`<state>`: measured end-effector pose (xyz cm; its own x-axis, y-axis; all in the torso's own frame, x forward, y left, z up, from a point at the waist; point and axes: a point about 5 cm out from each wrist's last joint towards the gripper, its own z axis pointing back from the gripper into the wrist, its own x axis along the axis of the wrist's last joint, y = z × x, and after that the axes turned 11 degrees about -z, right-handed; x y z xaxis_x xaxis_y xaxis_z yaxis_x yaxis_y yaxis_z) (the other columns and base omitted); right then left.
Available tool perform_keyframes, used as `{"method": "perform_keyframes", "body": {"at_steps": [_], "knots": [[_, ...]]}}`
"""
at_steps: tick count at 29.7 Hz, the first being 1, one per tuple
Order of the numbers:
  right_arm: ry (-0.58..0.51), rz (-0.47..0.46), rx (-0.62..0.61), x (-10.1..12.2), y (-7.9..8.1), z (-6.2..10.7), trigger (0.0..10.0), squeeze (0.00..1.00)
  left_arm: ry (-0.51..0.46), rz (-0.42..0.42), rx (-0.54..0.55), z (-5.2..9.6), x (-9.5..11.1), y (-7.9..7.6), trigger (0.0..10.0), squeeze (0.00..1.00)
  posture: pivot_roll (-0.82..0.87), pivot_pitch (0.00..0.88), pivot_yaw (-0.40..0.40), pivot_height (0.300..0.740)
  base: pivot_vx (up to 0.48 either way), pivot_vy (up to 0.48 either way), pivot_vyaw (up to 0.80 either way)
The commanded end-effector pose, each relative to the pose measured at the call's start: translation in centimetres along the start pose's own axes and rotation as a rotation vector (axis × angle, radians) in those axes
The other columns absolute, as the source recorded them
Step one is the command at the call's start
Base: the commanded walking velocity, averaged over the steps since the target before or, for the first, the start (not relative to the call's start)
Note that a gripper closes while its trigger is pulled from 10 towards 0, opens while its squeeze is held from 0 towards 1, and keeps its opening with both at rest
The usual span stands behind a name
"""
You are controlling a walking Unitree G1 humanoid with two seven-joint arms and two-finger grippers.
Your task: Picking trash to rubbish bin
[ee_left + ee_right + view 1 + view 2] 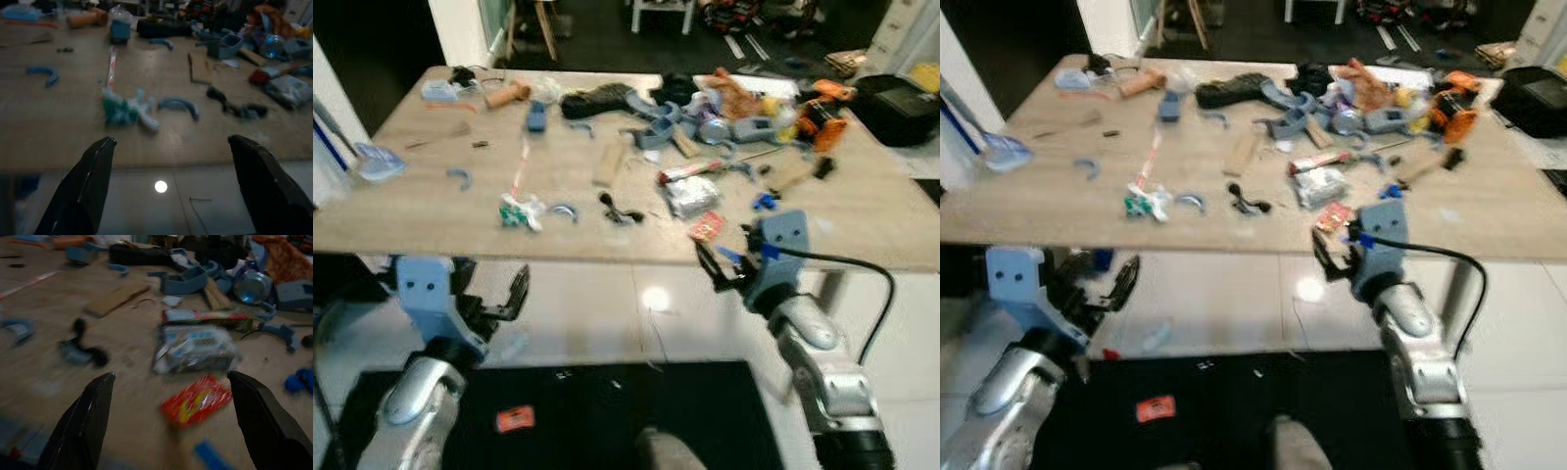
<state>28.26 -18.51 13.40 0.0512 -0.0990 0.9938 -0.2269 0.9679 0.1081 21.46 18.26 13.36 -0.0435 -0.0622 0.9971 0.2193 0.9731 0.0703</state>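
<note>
— Reaching from the near edge, which arm is better placed for the trash?

— My judgement: the right one. The right gripper (729, 264) hovers at the front edge of the counter (421, 211), its fingers (80, 423) spread wide and holding nothing. The red wrapper (196, 399) lies flat on the counter straight ahead of them, roughly centred in the gap and nearer than anything else.

— Which way does it run?

— Its long axis sits diagonally, across the line of approach more than along it, so the fingers would probably meet its short sides unless the wrist turns. Just beyond it lies a silver packet (195, 347), and behind that a long red-ended wrapper (690, 171).

— And the left arm?

— The left gripper (499, 299) is held in front of the counter's edge, forearm angled up, fingers also spread wide and empty. Ahead of it, further in on the counter, is a crumpled green-and-white scrap (124, 108), with a blue curved piece (178, 105) just beside it. That is a longer reach.

— Where does the trash go?

— I cannot tell; a dark mat (607, 411) lies on the floor with a small red scrap (515, 419) on it.
</note>
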Motion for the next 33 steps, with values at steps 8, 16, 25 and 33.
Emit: {"method": "perform_keyframes", "body": {"at_steps": [8, 16, 25, 33], "knots": [[-0.008, -0.001, -0.004, 0.2, -0.1, -0.1, 10.0, 0.0, 0.005, 0.033, -0.006, 0.1, -0.3, 0.0, 10.0, 0.0, -0.14, 0.0, -0.025, 0.74, 0.476, 0.0, 0.0], [-0.006, -0.006, -0.003, 0.2, -0.1, -0.1, 10.0, 0.0, 0.019, 0.051, -0.016, 0.2, -0.4, 0.1, 10.0, 0.0, -0.14, 0.0, -0.023, 0.74, 0.105, 0.0, 0.0], [-0.004, -0.008, -0.004, 0.3, -0.1, -0.1, 10.0, 0.0, 0.24, 0.042, -0.091, -0.3, -2.1, -0.5, 10.0, 0.0, -0.14, 0.0, -0.016, 0.74, 0.0, 0.0, 0.0], [-0.007, -0.007, -0.005, 0.4, 0.0, -0.2, 10.0, 0.0, 0.409, -0.138, -0.108, -1.0, -3.0, -1.3, 10.0, 1.0, -0.15, 0.0, -0.014, 0.74, 0.0, 0.0, 0.0]]}}
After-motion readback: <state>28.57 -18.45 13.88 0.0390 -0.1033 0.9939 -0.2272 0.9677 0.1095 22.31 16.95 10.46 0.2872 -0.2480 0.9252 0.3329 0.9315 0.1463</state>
